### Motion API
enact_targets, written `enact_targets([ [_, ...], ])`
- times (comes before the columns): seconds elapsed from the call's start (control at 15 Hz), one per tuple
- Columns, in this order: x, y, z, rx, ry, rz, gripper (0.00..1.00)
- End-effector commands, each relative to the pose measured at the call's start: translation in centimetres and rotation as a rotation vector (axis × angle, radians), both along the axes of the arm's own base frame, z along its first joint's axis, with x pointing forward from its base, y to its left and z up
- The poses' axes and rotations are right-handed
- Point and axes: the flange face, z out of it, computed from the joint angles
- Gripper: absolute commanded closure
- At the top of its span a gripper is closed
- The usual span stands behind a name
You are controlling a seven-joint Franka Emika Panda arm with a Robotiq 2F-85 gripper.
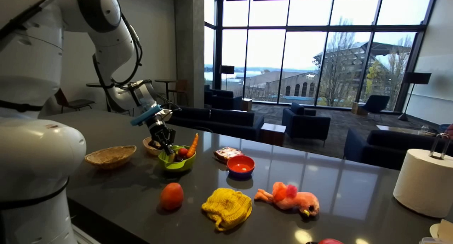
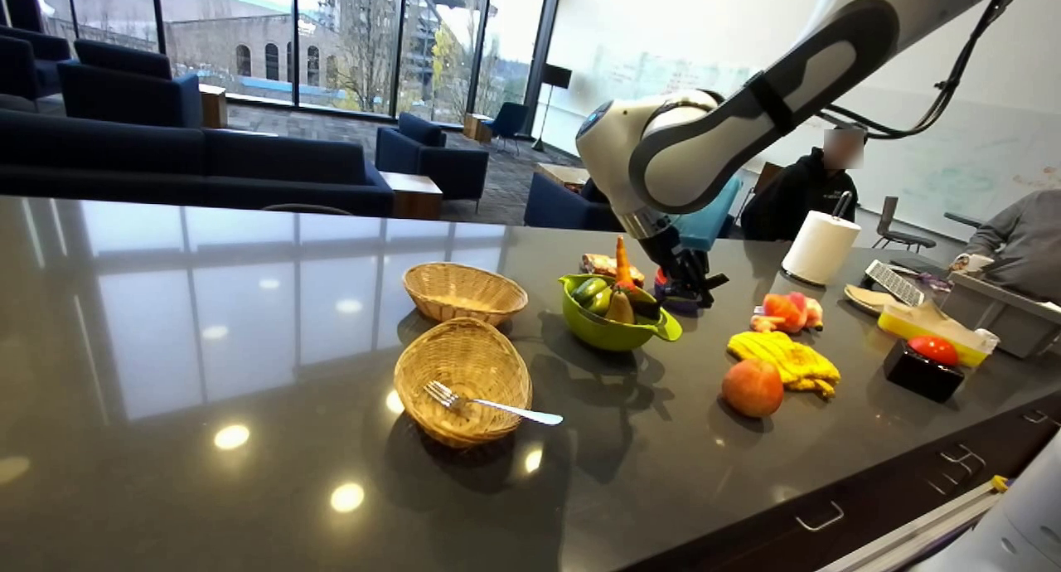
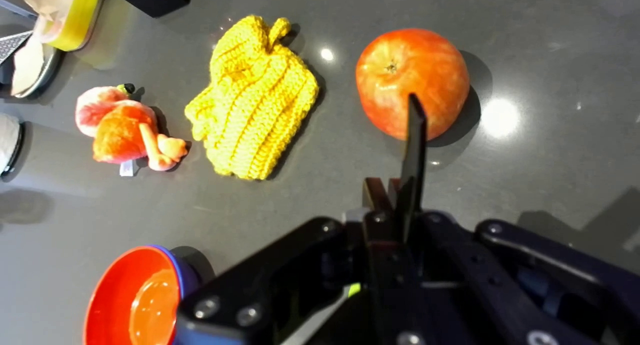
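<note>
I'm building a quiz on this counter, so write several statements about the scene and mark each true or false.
1. A carrot sticks up out of the green bowl. True.
2. In the wrist view, the yellow knitted piece lies between the plush toy and the round fruit. True.
3. The fork lies in the green bowl. False: the fork lies in a wicker basket, its handle reaching past the rim.
4. The pincer stands wide open. False: the pincer is shut.
5. A paper roll stands upright on the counter. True.
</note>
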Motion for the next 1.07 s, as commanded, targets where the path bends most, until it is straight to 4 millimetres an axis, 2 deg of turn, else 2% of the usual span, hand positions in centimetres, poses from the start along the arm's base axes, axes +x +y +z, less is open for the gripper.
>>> enact_targets([
  [0.0,0.6,0.4,0.2,-0.033,0.001,0.013,0.65],
  [0.4,1.1,0.4,0.3,-0.031,-0.006,0.011,0.28],
  [0.67,1.7,0.2,1.4,-0.013,-0.049,-0.004,0.01],
  [1.0,3.0,-1.5,3.1,0.087,-0.158,-0.083,0.0],
])
